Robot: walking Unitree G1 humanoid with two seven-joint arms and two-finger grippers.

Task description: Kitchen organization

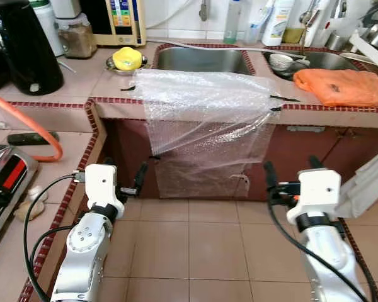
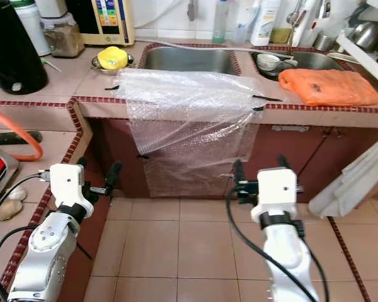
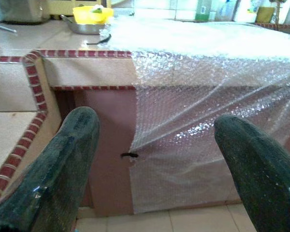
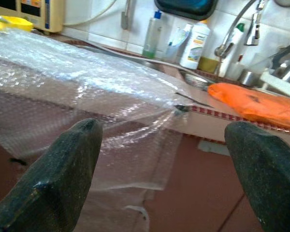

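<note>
A clear bubble wrap sheet [image 1: 201, 119] lies over the counter edge in front of the left sink [image 1: 201, 60] and hangs down across the red cabinet front. My left gripper [image 1: 124, 170] is open, held low above the floor beside the sheet's lower left edge, apart from it. My right gripper [image 1: 292, 168] is open too, low and just off the sheet's lower right side. In the left wrist view the fingers [image 3: 72, 145] frame the hanging wrap [image 3: 198, 125]. An orange cloth [image 1: 343, 86] lies on the counter by the right sink.
A yellow item in a metal bowl [image 1: 127, 58] and a black kettle [image 1: 22, 47] stand on the left counter. An orange hose [image 1: 31, 119] and a stove [image 1: 3, 182] occupy the side counter. Bottles [image 1: 277, 22] line the back wall. A white cloth hangs at the right.
</note>
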